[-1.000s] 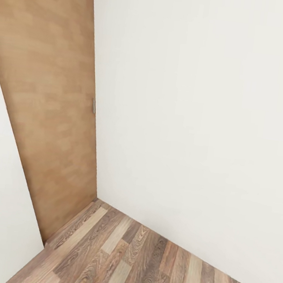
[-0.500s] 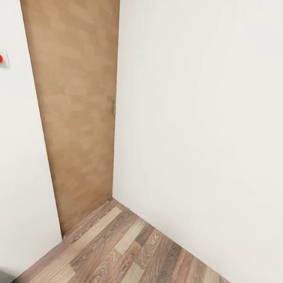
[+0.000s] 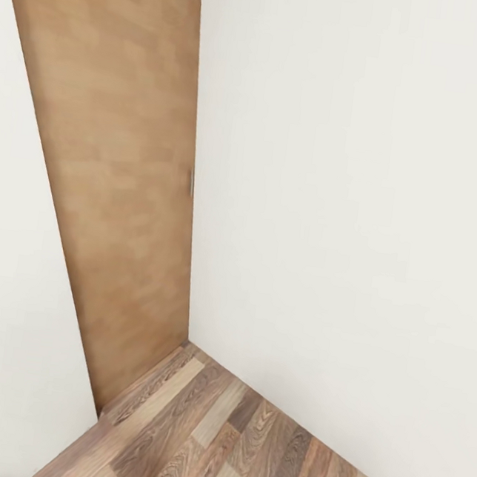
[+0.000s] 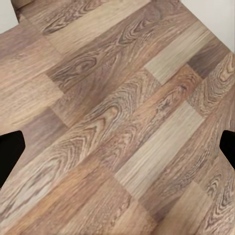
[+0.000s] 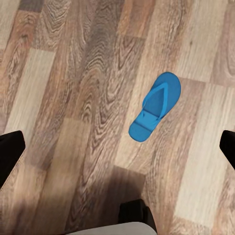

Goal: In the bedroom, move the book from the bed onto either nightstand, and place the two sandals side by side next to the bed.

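Facing the door (image 3: 116,201), camera swung slightly since
Both our claws gape empty; one sandal (image 5: 155,106) lies on the floor (image 4: 117,122), apart from them

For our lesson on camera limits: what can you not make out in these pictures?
- Right gripper, right wrist view: fingers cut off at both side edges.
- Left gripper, left wrist view: likewise.
- Sandal: underside hidden from view.
- Door, head view: top cut off by the edge.

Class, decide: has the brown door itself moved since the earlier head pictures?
No, not the door: wall and floor shifted with it, so the camera moved.
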Motion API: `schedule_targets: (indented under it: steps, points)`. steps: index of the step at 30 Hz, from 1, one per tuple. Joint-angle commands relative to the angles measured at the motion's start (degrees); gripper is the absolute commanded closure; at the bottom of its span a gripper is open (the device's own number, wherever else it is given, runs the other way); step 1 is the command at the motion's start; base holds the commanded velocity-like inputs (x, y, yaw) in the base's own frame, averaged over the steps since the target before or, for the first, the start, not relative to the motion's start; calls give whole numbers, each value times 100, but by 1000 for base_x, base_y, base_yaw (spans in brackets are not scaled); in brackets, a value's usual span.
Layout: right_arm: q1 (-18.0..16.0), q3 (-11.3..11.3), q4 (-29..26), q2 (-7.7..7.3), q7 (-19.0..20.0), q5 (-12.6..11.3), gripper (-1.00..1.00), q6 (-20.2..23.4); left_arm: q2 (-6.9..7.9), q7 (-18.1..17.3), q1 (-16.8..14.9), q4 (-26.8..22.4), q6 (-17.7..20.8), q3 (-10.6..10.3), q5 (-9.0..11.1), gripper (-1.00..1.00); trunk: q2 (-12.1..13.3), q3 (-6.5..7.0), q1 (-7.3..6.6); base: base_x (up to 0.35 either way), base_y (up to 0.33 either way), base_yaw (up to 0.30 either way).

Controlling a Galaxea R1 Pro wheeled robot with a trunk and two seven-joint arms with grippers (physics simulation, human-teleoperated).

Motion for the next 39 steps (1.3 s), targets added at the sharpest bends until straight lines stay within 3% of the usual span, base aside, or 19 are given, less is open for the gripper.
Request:
schedule_targets:
  steps: [1, 39]
  points:
    - [1, 26, -3, -5, 7, -56, -100, -17, 0, -44, -3, 6, -10, 8, 60, -100, -2, -5, 3, 324, 0, 0]
    - [1, 26, -2, -5, 7, -56, -100, -19, 0, -44, -3, 6, -10, 8, 60, -100, -2, -5, 3, 314, 60, 0]
